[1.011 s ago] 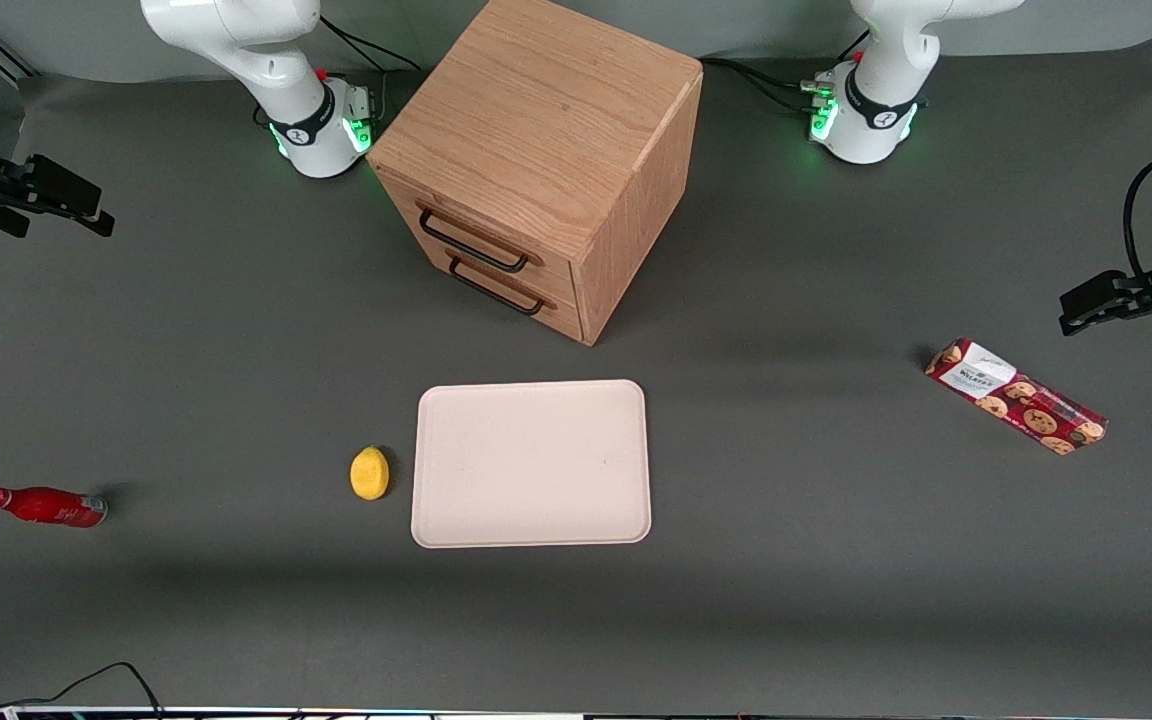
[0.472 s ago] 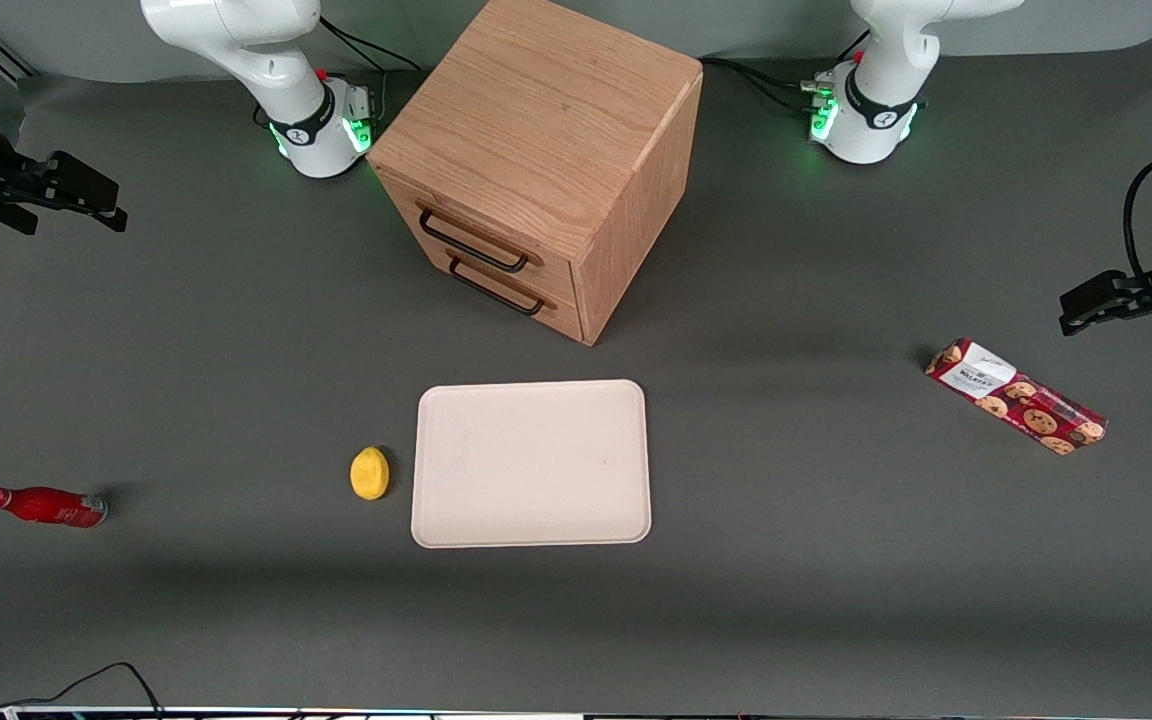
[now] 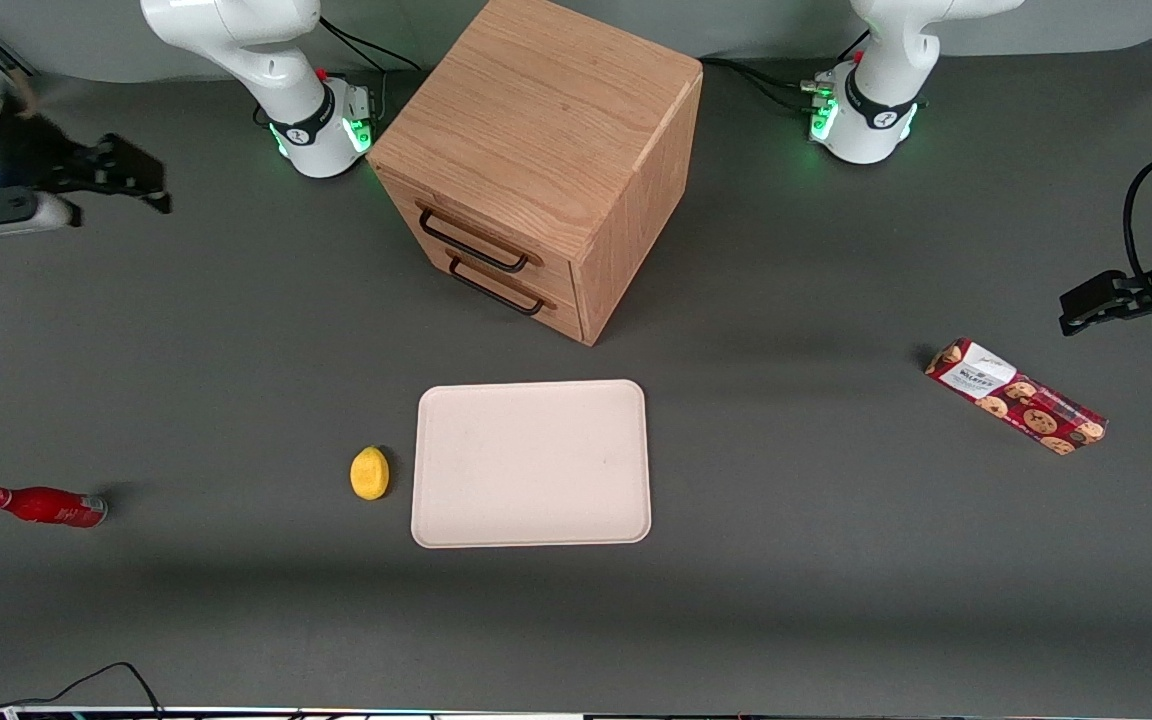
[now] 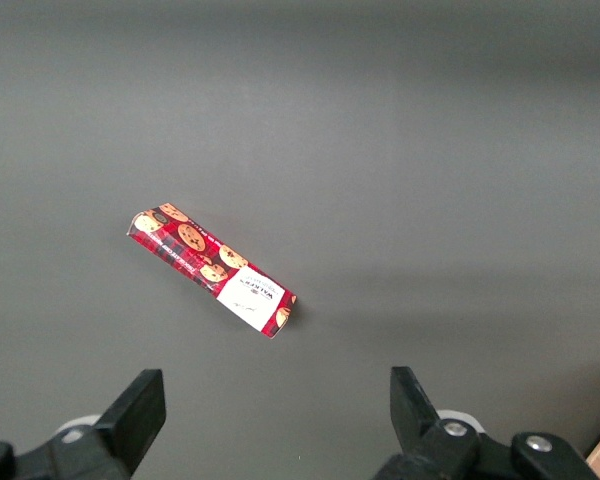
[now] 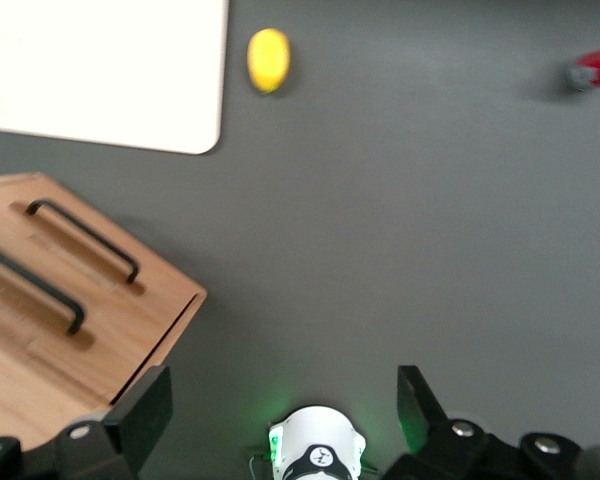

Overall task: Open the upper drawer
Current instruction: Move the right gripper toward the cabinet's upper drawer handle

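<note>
Front view: cabinet [image 3: 536, 160] sits at about 12 o'clock on the tabletop [image 3: 786, 600], turned at an angle so its drawer face points toward 7 o'clock, i.e. toward the working arm's end, which looks deliberate for reach. Upper drawer [image 3: 481, 228] is fully shut, flush with the front, black bar handle [image 3: 473, 242] untouched; lower drawer [image 3: 501, 280] directly beneath, also shut. Pincer [image 3: 141, 185] hangs high over the working arm's end at roughly 10 o'clock, well apart from the cabinet, fingers apart and holding nothing, pointing almost straight down at the tabletop. My read: approach phase, task not started. Tray [image 3: 532, 463] lies nearer the camera than the cabinet, lemon [image 3: 369, 472] just beside it, red bottle [image 3: 44, 506] on its side at 8 o'clock, cookie pack [image 3: 1016, 396] at 3 o'clock; none are on the straight line to the handle. Left wrist view: only the cookie pack [image 4: 212, 271] on bare tabletop, irrelevant here. Right wrist view: pincer [image 5: 280, 405] fingers spread wide, nothing between them; cabinet corner with upper drawer [image 5: 35, 300], lower drawer handle [image 5: 85, 238], the lemon [image 5: 269, 60], the tray [image 5: 110, 70]. Handles sit close together, so picking the wrong bar is the main risk.
</note>
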